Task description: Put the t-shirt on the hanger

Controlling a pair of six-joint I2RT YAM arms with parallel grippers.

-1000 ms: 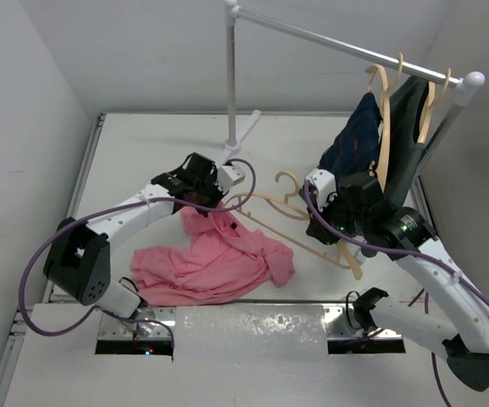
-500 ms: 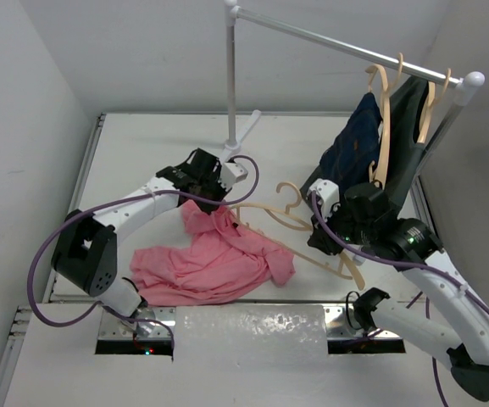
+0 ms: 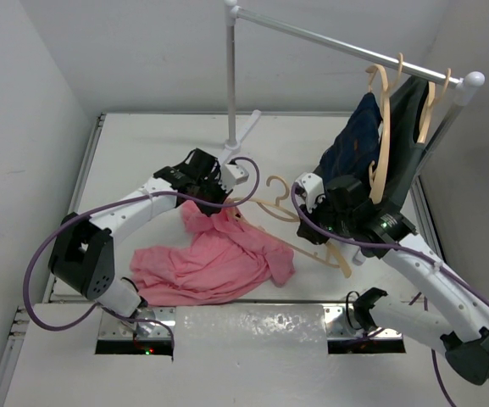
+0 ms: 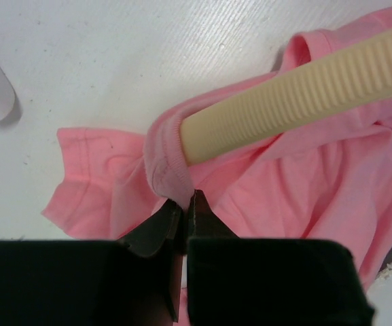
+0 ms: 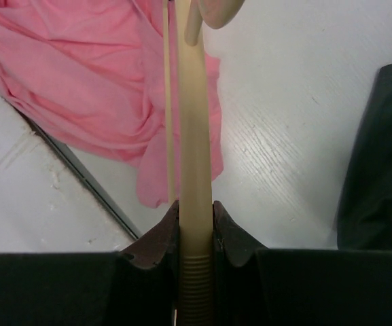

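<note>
Closest in, most of the t-shirt (image 3: 214, 263) lies heaped on the counter (image 3: 142, 144) by the near edge, sleeves and body slack, so the dressing has barely begun. Up a little: the right fingers (image 5: 196, 217) are clamped tight around one arm of the hanger (image 5: 196, 170), holding it clear of the counter. Across from them, the left fingers (image 4: 185, 204) are pinched narrow on the ribbed collar, and the hanger's other arm is poking into that neck opening (first shoulder just entering, I'd judge). Left to do: seat both shoulders and bring the hook out through the neck. Since half a second ago the hanger has slid leftward toward the collar; the left arm has hardly shifted. At the back, the rail (image 3: 329, 38) carries the two dressed hangers.
</note>
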